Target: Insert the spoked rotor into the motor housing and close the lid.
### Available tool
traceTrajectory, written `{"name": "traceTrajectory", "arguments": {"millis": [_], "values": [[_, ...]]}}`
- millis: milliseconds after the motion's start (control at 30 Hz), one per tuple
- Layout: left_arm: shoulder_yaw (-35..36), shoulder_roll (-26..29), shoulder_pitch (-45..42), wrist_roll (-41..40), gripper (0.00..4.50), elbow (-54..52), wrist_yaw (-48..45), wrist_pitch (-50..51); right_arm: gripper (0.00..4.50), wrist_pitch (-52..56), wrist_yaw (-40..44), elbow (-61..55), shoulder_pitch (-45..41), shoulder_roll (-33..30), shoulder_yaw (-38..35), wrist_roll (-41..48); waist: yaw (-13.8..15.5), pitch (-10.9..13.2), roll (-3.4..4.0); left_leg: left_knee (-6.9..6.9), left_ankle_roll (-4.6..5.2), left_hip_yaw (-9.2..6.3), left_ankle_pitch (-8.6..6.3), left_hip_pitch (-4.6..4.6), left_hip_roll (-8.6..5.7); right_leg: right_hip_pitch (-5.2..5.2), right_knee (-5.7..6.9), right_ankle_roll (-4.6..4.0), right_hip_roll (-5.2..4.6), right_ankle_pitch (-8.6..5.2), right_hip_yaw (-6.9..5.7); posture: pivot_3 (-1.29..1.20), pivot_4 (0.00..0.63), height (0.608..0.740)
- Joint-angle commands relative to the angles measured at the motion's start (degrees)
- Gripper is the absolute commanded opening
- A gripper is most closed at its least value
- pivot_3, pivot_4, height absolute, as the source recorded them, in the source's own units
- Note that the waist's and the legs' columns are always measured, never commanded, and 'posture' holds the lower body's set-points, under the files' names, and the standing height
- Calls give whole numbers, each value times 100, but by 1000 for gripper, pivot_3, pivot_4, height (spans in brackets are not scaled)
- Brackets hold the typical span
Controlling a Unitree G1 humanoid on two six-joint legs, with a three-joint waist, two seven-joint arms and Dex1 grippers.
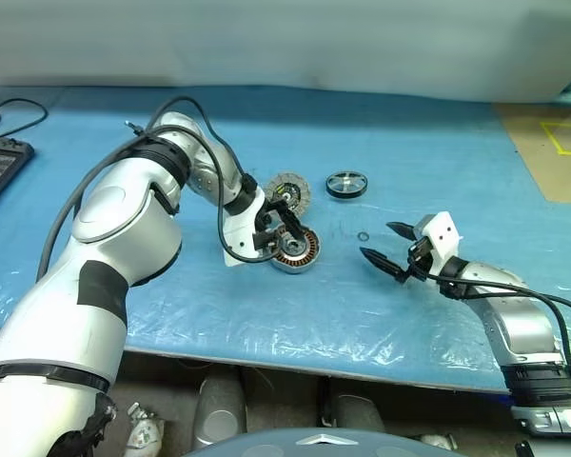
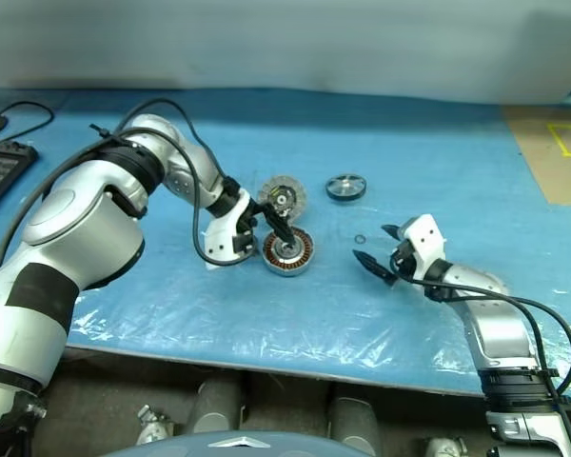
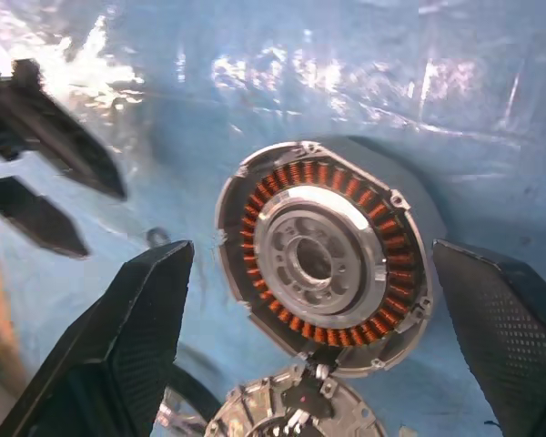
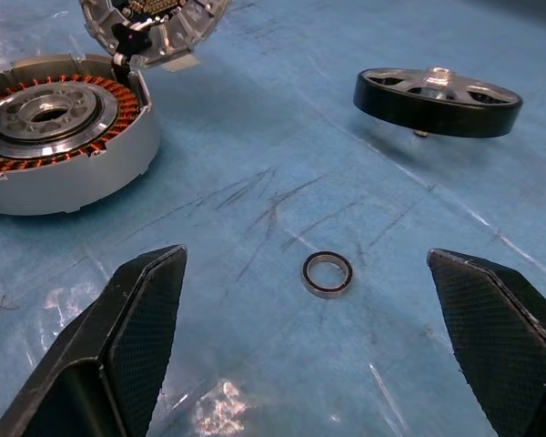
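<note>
Hovering over the motor housing with my left end effector, fingers spread wide either side of it and gripping nothing; the copper windings face up and the bore is vacant. The lid is swung back on the housing's far edge, standing tilted with its ribbed face showing. The spoked rotor sits flat on the blue bench, just beyond and to the right, apart from everything. My right end effector is also fully open and empty, low over the bench with the tiny ring just ahead of it (not my part, leave it). The rotor looks like stiff metal, compact, probably weighty for its size, smooth and likely slippery on the rim. I'd pinch across the black rim, keeping off the spokes and hub, and carry it level.
</note>
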Motion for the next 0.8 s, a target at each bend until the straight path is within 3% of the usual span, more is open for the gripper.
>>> {"name": "traceTrajectory", "arguments": {"millis": [33, 67, 167, 200, 233, 300, 500, 733, 800], "values": [[583, 89, -40, -1088, 4368, 615, -1152, -115, 4500, -234, 49, 230, -262, 62, 93, -102, -1, 0, 0, 1, 0, 0, 0, -2, 0, -3, 2, 0, 0, 0, 1, 0, 150, 740], [1073, 7, -6, -1250, 4368, 999, -1747, -115, 4500, -269, 63, 315, -319, 80, 128, -130, -1, 0, 0, 3, 0, 2, 0, -1, -1, -3, 3, 0, 0, 0, 3, 0, 150, 740], [4249, -179, -702, -808, 4368, 3743, -4816, 174, 4500, -355, 34, 637, -526, 147, 173, -208, -11, 4, -7, 7, 0, 4, 1, 0, -1, -3, 6, -3, 1, 2, 4, 0, 150, 740], [5445, -93, -787, -1150, 4368, 4153, -6340, 1023, 4500, -392, 28, 744, -588, 169, 195, -243, -10, 4, -7, 10, 1, 4, 1, -3, 0, -4, 2, -3, 2, 2, 4, 0, 150, 740], [6328, 50, -746, -1285, 4368, 4275, -7301, 1865, 4500, -423, 24, 842, -642, 191, 222, -281, 0, 4, -7, 9, 1, 9, 1, 1, -1, -4, -1, -4, 1, 2, 4, 0, 150, 740], [7368, 294, -522, -1088, 4368, 4282, -8017, 2728, 4500, -462, 24, 1002, -720, 235, 264, -340, 9, 7, -6, -15, 1, 30, 1, 27, -6, -2, -3, -6, -12, 1, 5, 0, 150, 740], [9074, 823, 269, -130, 4368, 4282, -8017, 4020, 4500, -488, 58, 1235, -805, 283, 306, -427, -2, 22, 10, -42, 3, 30, -1, 21, 15, -13, -3, -54, -18, -28, -3, 0, 150, 740], [9663, 1177, 1279, -271, 4368, 4282, -8017, 3953, 4500, -515, -7, 1573, -935, 314, 371, -579, -6, 21, 11, -38, 22, 26, 10, -34, 19, -69, 6, -40, -14, -19, -47, 0, 150, 740], [9685, 1141, 1623, -666, 4402, 4282, -8016, 3865, 4082, -464, -19, 1583, -934, 308, 390, -614, -4, 21, 11, -33, 23, 25, 9, -35, 19, -68, 10, -44, -17, -21, -51, 0, 150, 740]]}}
